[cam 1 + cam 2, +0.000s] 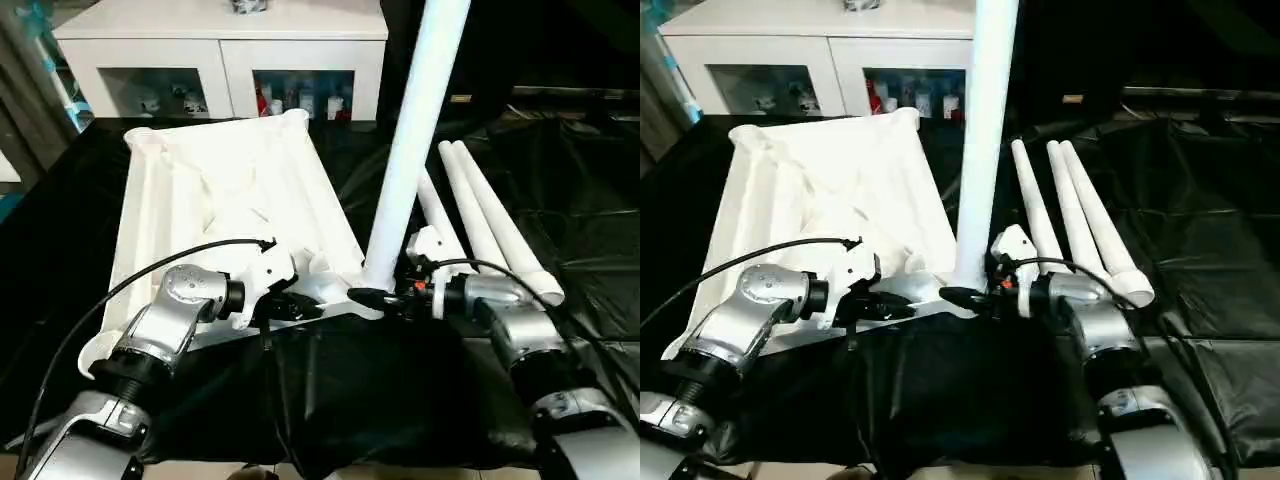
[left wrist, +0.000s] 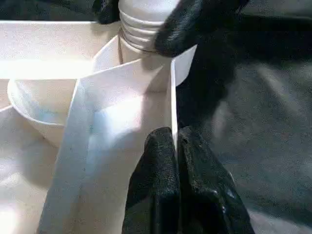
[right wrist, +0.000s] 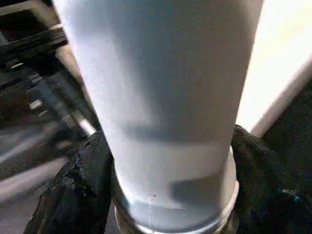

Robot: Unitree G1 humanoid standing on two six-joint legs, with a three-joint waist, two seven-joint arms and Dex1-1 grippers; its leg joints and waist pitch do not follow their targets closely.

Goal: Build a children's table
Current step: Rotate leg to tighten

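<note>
The right gripper clasps the base of an upright white tapered tube leg — its threaded end sits in the round corner socket of the white plastic ribbed tabletop. The left gripper, closed, pinches that tabletop's near edge wall. Three more white tube legs lie beside it on the black-covered table.

The two eye views look forward and down from the head, sharing the tabletop and upright leg. The left wrist view sits close behind the left claw; the right wrist view presses close against that leg.
</note>
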